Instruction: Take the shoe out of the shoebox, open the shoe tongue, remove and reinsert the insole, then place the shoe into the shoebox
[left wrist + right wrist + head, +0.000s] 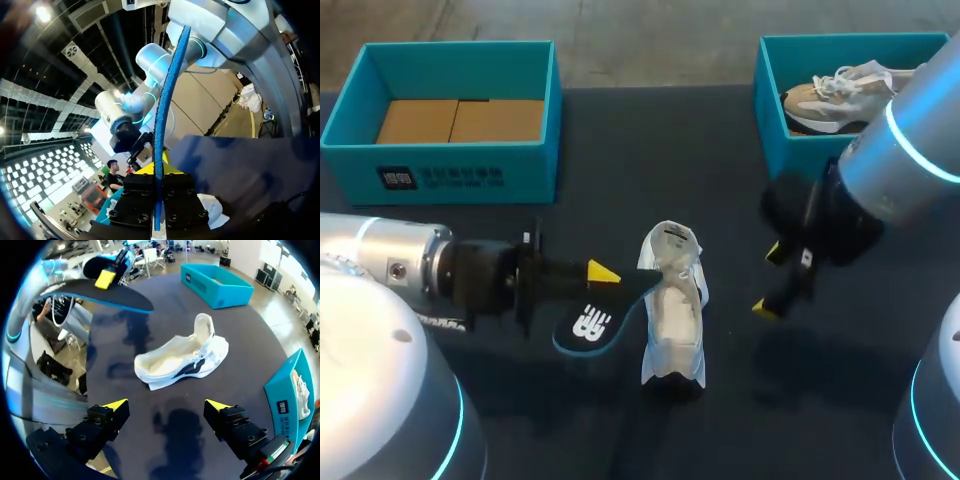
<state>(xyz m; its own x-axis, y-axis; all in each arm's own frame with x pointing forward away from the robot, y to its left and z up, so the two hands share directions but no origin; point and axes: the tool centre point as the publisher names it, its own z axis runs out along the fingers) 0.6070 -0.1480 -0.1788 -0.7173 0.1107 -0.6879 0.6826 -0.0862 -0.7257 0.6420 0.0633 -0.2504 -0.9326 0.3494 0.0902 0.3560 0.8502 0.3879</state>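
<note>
White shoe on dark table between both grippers, left gripper clamped on black blue-edged insole held just beside shoe, right gripper spread wide and holding nothing, teal shoebox far left, second teal shoebox far right holding beige sneaker.

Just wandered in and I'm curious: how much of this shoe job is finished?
Done: the white shoe lies on the table, tongue up, insole out. In hand: the left gripper is shut on the insole beside the shoe; the right gripper hangs open. Left: slide the insole back in, then box the shoe.
</note>
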